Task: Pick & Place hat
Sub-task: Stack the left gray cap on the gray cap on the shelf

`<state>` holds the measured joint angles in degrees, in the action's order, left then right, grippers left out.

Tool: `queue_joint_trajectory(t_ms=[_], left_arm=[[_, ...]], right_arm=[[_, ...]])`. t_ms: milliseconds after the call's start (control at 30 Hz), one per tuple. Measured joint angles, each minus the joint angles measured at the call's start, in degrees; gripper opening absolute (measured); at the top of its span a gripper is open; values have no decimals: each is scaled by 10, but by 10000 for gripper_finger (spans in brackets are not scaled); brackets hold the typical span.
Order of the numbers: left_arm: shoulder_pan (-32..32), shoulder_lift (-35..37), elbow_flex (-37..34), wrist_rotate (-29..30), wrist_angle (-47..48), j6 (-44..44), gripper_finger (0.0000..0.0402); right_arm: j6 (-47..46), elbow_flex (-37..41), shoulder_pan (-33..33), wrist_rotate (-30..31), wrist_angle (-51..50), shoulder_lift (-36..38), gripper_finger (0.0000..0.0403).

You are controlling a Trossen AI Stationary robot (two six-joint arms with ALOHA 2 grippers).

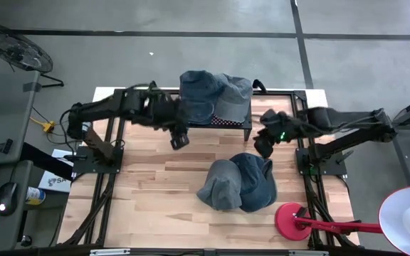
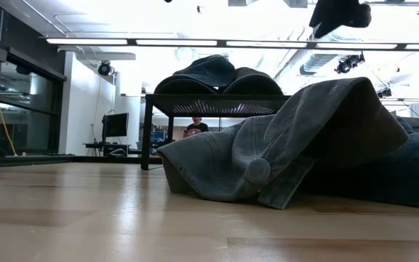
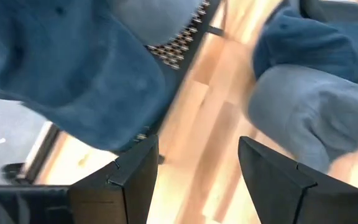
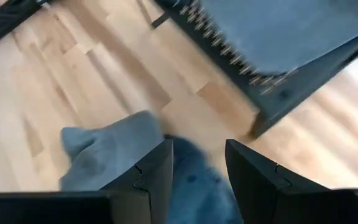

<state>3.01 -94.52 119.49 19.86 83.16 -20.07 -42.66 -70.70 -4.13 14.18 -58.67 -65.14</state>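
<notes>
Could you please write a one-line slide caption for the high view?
Both open grippers, left and right, hover above two hats on the table.

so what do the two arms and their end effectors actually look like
Both arms are dark, near-black, built from chunky jointed segments. The left end effector and the right end effector each end in two flat, angular black fingers with stepped inner edges. A small green light glows on the right arm. No printed markings are legible.
</notes>
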Motion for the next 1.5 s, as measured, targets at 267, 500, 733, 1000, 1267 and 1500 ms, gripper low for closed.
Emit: queue_joint_trajectory(t_ms=[267, 500, 733, 1000, 1267, 1500], left_arm=[[97, 156, -305, -1, -228, -95, 216], [165, 258, -517, -1, -446, -188, 216], [212, 270, -589, 17, -496, -238, 216], [244, 269, -666, 46, -602, -275, 216], [244, 220, -683, 12, -677, -235, 216], [244, 162, -683, -13, -734, -176, 216]], right_arm=[[-110, 79, -56, -3, 52, 0, 140], [-160, 153, -81, -45, 82, 0, 140], [-172, 228, -79, -63, 157, 0, 140], [-191, 286, -86, -98, 264, 0, 140], [-189, 283, -88, -103, 271, 1, 140], [-186, 283, -94, -118, 274, 2, 140]])
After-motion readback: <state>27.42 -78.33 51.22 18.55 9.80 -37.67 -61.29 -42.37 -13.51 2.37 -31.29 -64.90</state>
